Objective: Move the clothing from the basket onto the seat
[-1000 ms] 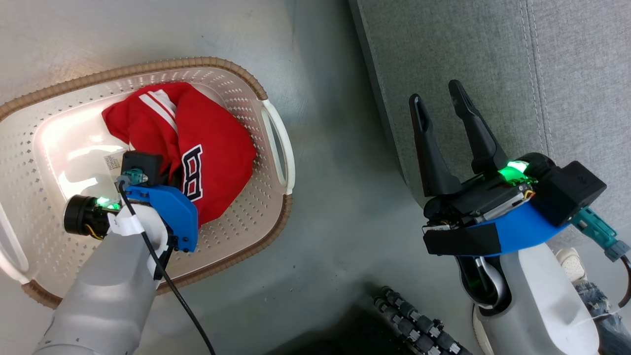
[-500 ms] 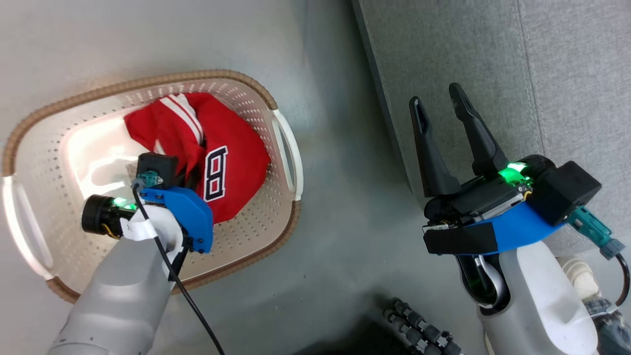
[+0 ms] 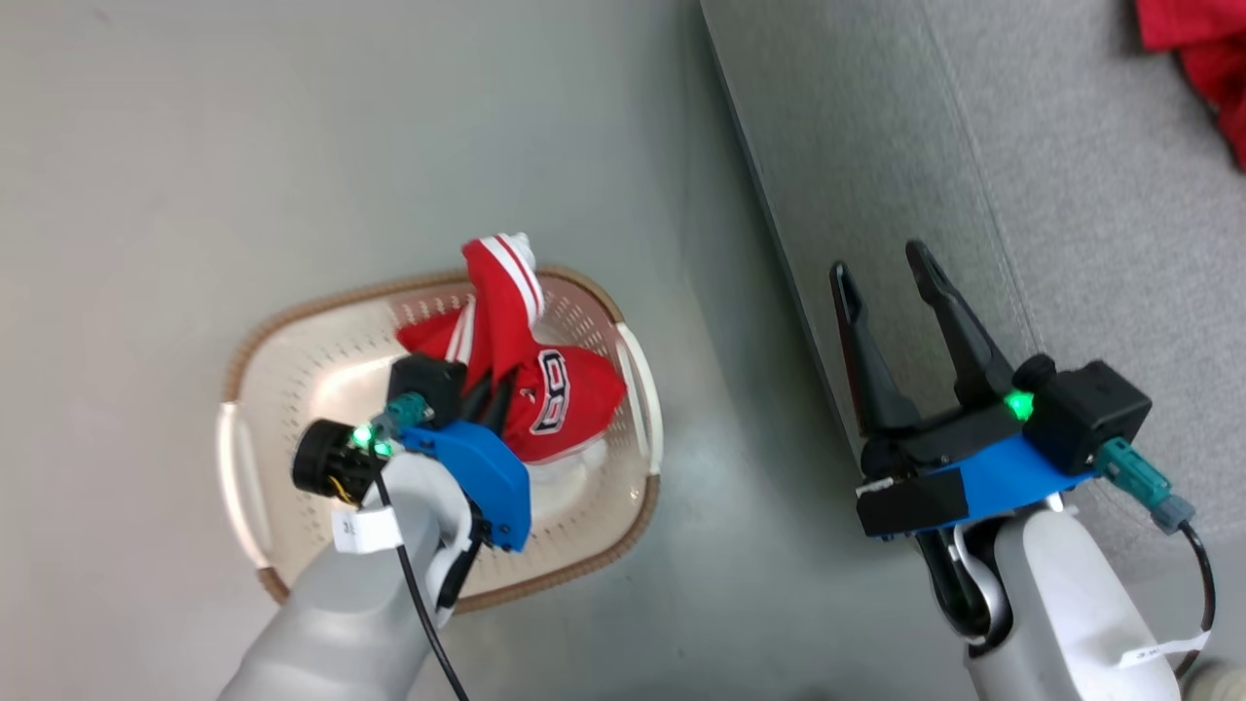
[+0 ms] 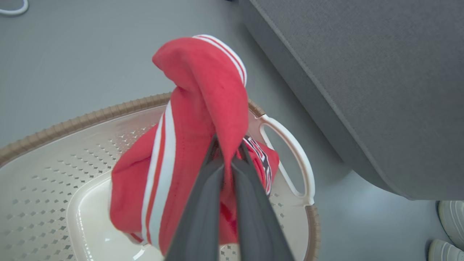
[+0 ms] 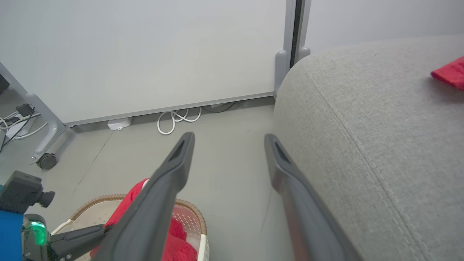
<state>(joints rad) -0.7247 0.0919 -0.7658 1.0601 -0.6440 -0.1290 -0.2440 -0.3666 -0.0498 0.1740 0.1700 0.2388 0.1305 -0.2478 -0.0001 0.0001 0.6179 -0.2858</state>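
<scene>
Since a sec ago the jersey (image 3: 574, 389) has gone from a slumped heap on the floor of the basket (image 3: 282, 419) to a drawn-up bunch, hauled up by the left gripper (image 4: 229, 143). Head cam has also pulled back, so the smaller-looking basket is the cam's doing, not a move. Left gripper's fingers are all but closed, w/ a fold of red fabric pinched btwn them. Right gripper (image 3: 876, 265) is spread wide w/ nothing in it, hanging by the near edge of the seat (image 3: 1022, 214).

Progress, as I read it: partway. One red piece (image 3: 1202, 68) already lies on the seat at the far corner, well apart from the basket. This jersey is only lifted, and its lower part w/ the no. 8 is inside the basket walls; can't tell if it's clear of the floor. Left to do: raise it out, carry it to the seat, let go. Anything else under it, can't tell.

Jersey's long axis runs approx up-down, hanging from the pinch. Striped end flops past the fingertips toward the basket's far rim; the bulk trails below.
</scene>
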